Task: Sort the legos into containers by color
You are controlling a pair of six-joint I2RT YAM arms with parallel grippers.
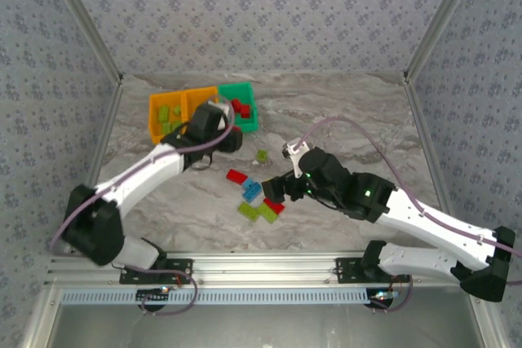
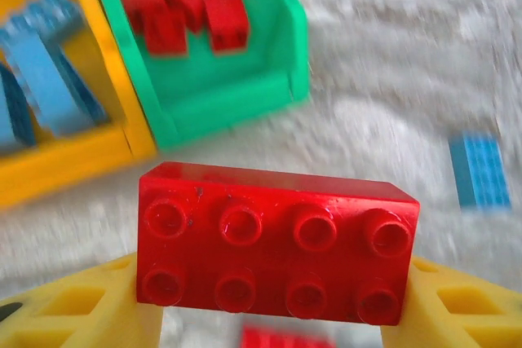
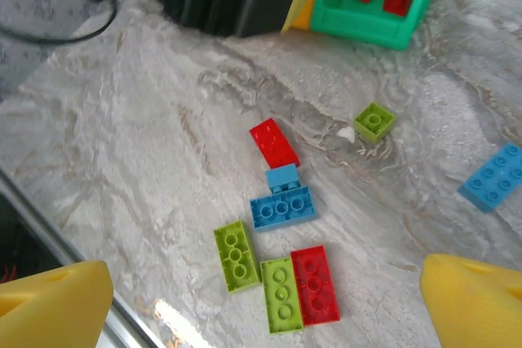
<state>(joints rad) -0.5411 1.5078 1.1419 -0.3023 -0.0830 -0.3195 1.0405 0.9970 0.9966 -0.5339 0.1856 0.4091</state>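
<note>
The left gripper (image 2: 277,315) is half closed on a red brick (image 2: 277,246), studs toward the wrist camera. The green bin (image 2: 236,103), holding red bricks, lies near at its 1 o'clock. The right gripper (image 3: 261,303) hangs wide open and empty above loose bricks (image 3: 281,209) toward the table's (image 1: 342,120) 6 o'clock.
</note>
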